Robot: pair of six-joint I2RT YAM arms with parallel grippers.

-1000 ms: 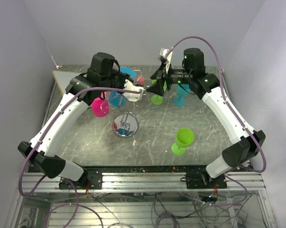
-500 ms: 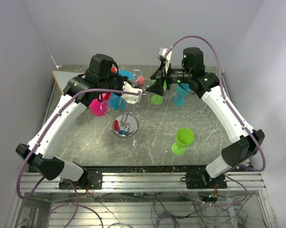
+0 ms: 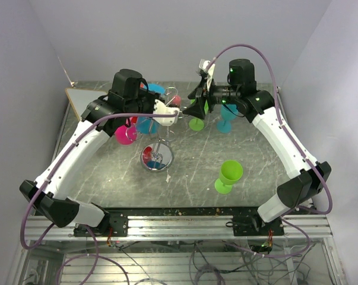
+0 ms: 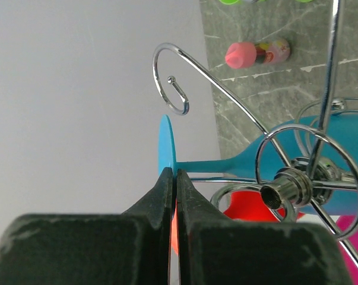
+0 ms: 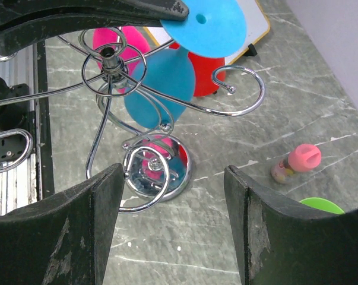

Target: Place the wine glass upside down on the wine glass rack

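Note:
The wine glass rack [image 3: 157, 157] stands mid-table on its chrome base; its curled arms show in the left wrist view [image 4: 170, 77] and the right wrist view [image 5: 158, 169]. A blue wine glass [image 5: 161, 89] hangs upside down among the arms, its foot [image 4: 166, 148] on top. My left gripper [image 4: 173, 173] is shut on the edge of that foot; it also shows in the top view [image 3: 158, 100]. A pink glass [image 3: 125, 133] and a red glass [image 5: 205, 74] hang on the rack too. My right gripper [image 5: 173, 225] is open and empty, just right of the rack.
A green glass [image 3: 229, 174] stands upright front right. Another green glass [image 3: 196, 123] and a teal glass [image 3: 226, 122] stand under the right arm. A small pink-capped bottle [image 5: 300, 161] stands behind the rack. A white board [image 3: 78, 98] lies back left.
My left gripper has shifted slightly to the left with the blue glass's foot in it. The right arm has barely moved.

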